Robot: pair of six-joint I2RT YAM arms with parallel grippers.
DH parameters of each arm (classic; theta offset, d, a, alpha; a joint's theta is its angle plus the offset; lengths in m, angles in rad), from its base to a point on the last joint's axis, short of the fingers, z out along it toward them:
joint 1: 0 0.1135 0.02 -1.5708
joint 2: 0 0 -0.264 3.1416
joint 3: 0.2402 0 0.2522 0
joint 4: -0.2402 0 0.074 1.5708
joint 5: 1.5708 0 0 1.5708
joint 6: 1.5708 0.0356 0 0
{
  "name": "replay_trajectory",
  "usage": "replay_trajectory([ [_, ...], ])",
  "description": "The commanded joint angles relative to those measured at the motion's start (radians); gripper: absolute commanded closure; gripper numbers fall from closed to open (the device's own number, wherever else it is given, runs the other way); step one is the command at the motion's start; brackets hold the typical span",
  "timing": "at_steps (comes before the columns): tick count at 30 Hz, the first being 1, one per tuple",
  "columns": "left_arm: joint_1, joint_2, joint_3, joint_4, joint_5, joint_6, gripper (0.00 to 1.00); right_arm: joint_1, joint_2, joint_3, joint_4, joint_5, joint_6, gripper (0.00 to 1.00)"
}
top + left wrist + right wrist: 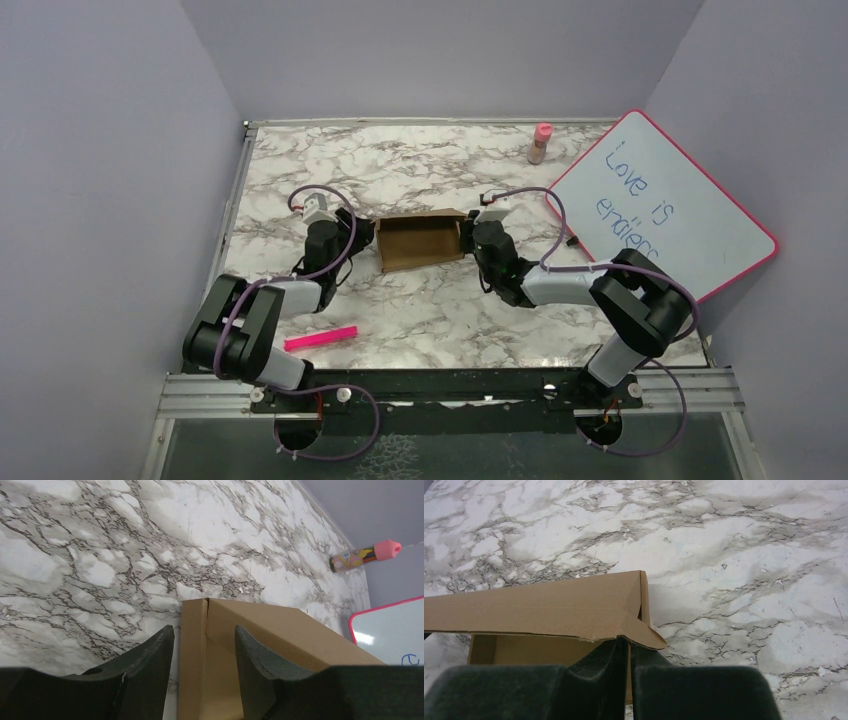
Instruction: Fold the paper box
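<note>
The paper box (420,243) is brown cardboard, partly set up, open side up in the middle of the marble table. My left gripper (368,236) is at its left end. In the left wrist view the box's end wall (192,650) stands between the spread fingers of that gripper (204,630), open, with a gap on each side. My right gripper (468,238) is at the box's right end. In the right wrist view it (629,641) is shut on a thin cardboard edge just under the folded corner of the box (539,610).
A pink marker (321,338) lies near the left arm's base. A pink-capped bottle (540,143) stands at the back. A pink-framed whiteboard (665,205) leans at the right, close to the right arm. Lilac walls enclose the table on three sides.
</note>
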Motion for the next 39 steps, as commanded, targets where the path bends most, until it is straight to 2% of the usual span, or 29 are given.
replay_trajectory([
  [1,0.005,0.054,0.036,0.062,0.084,-0.022,0.52,0.006,0.028,0.010,-0.039,-0.015,-0.008,0.91],
  [8,0.003,0.110,0.063,0.085,0.160,-0.069,0.55,0.006,0.038,0.019,-0.041,-0.033,-0.008,0.91],
  [21,-0.009,0.127,0.110,0.109,0.231,-0.128,0.55,0.006,0.061,0.060,-0.067,-0.081,-0.009,0.91],
  [34,-0.032,0.230,0.124,0.115,0.231,-0.145,0.55,0.006,0.054,0.093,-0.103,-0.126,-0.015,0.91],
  [39,-0.070,0.225,0.154,0.127,0.222,-0.130,0.55,0.006,0.051,0.142,-0.176,-0.163,-0.003,0.90],
])
